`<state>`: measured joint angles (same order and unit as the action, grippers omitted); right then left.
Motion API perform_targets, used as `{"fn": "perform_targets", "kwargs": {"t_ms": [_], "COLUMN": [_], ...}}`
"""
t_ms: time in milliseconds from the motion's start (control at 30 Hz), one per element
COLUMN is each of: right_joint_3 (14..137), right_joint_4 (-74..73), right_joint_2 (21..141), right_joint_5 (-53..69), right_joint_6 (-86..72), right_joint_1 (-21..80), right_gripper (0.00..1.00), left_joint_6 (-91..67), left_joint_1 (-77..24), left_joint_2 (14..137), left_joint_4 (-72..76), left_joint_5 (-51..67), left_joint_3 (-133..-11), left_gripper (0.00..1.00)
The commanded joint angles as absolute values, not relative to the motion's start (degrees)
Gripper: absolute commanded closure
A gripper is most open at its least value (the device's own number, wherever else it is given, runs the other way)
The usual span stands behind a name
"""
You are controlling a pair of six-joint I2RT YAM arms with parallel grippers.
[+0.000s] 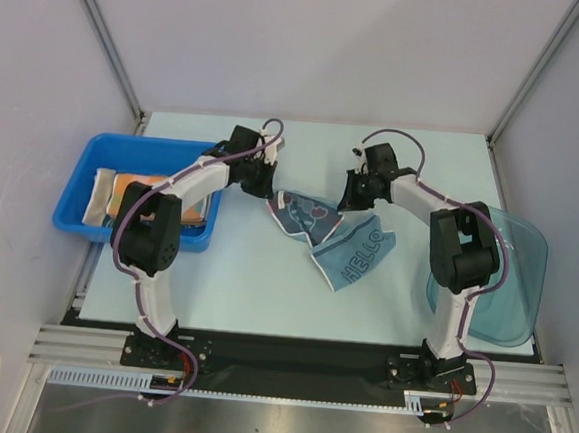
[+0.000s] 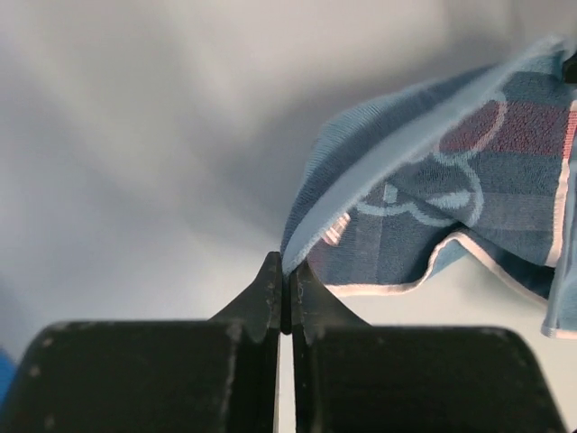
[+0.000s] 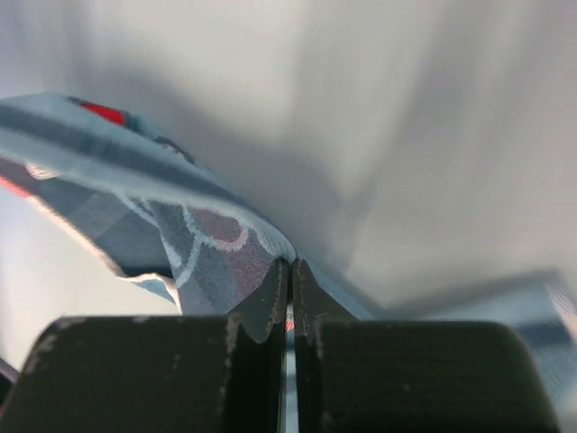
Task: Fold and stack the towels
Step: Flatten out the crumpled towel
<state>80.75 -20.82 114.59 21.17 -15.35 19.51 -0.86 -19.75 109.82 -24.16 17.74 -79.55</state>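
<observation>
the left gripper has its black jaws pressed together, seemingly pinching the corner of a blue patterned towel above the pale table.

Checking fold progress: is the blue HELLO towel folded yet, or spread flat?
Neither: the blue towel sags crumpled between the left gripper and right gripper, each shut on an edge.

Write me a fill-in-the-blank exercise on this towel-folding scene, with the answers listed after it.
1. The left hand and the right hand both pinch one towel, whose main colour is ____.
2. The word printed on that towel reads ____.
3. The folded towels lie in a bin on the ____ side of the table.

Missing words: blue; HELLO; left.
</observation>
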Motion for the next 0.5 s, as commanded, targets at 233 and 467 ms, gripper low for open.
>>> {"fn": "perform_targets", "kwargs": {"t_ms": [233,467], "right_joint_3": [89.9,86.9], "right_joint_4": [-30.7,-42.5], "right_joint_2": [83.6,59.4], "right_joint_5": [0.0,-3.8], "right_joint_6": [-4.4,-5.6], "right_joint_1": [21.3,24.7], "right_gripper": [1.00,1.00], "left_joint_6": [8.3,5.4], "left_joint_1": [-25.0,-31.9], "left_joint_2": [95.6,78.2], "left_joint_4": [-47.3,-51.2], "left_joint_5": [13.4,15.6], "left_joint_3": [-103.5,-99.2], "left_gripper": [1.00,1.00]}}
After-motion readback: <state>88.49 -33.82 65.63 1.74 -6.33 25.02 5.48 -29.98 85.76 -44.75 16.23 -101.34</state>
